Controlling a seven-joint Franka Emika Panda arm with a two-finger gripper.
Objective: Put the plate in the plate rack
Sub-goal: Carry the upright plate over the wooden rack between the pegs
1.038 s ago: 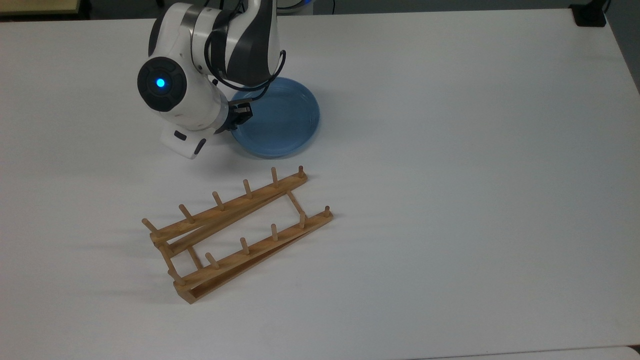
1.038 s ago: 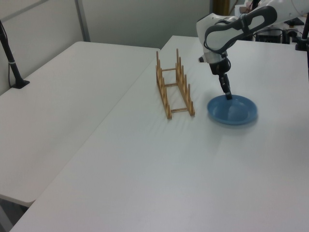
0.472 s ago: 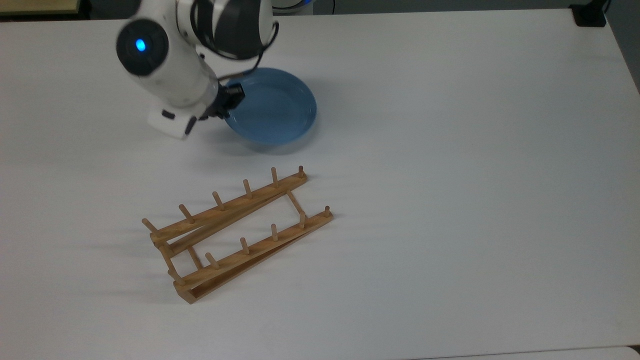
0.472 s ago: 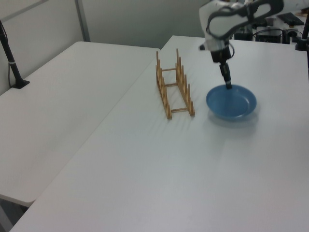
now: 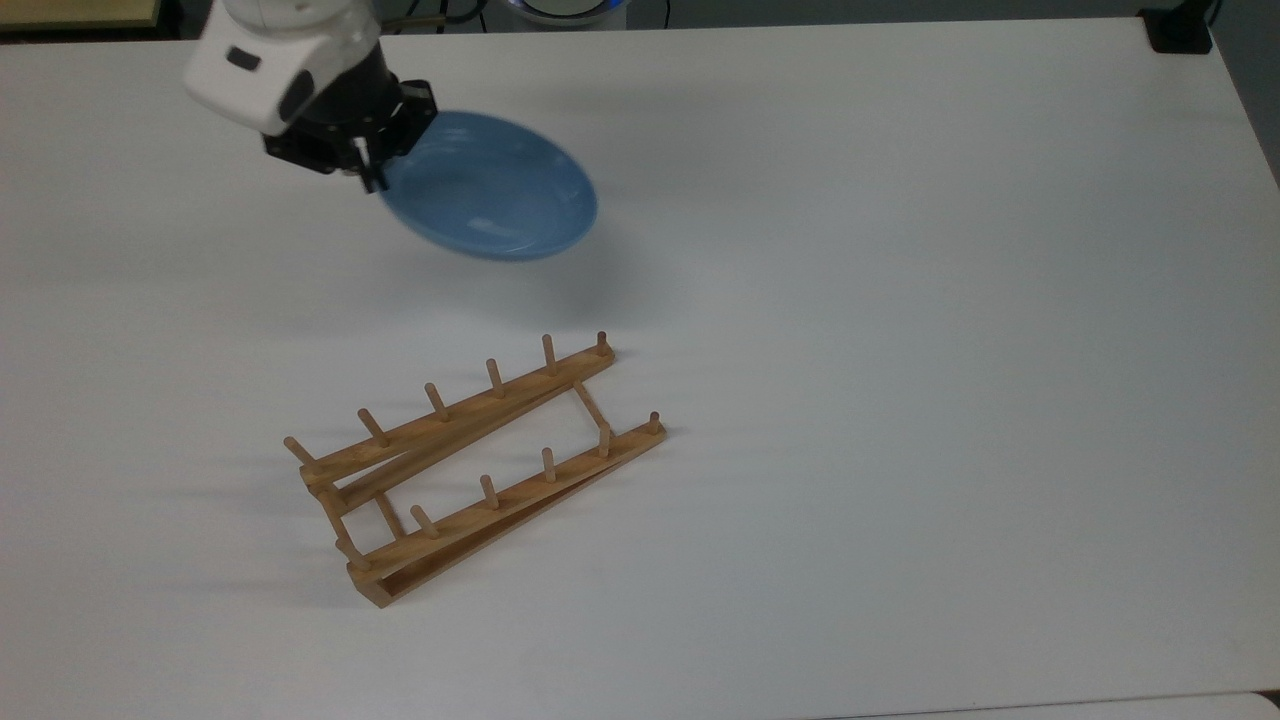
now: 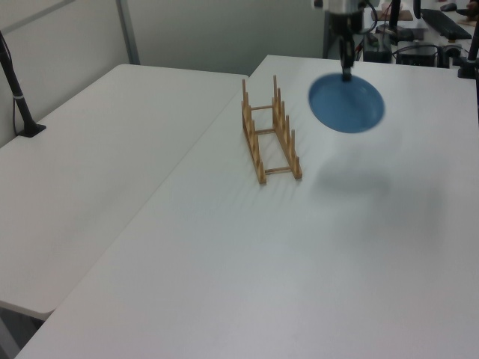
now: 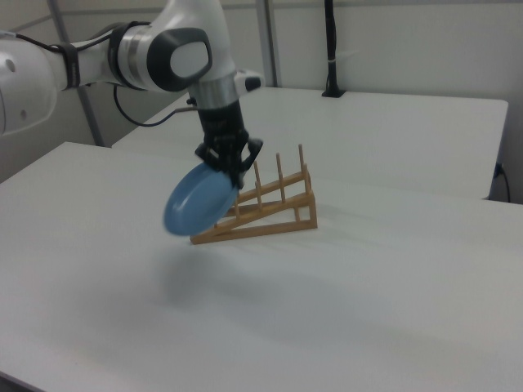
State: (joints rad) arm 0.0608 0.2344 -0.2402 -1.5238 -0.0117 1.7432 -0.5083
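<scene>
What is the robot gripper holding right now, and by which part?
The gripper holds the round glossy light-blue plate by its rim, at the plate's upper edge, tilted in the air above the white table.

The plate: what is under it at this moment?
Under the plate, held in the air by the gripper at its rim, is bare white table with the plate's shadow. The plate rack stands apart, not beneath it.

We see the white robot arm (image 5: 285,60) cut off by the top edge in the top view. The round light-blue plate (image 7: 198,200) looks smeared there, and in the right view it hides part of the light-brown wooden peg rack (image 7: 265,204) behind it.
</scene>
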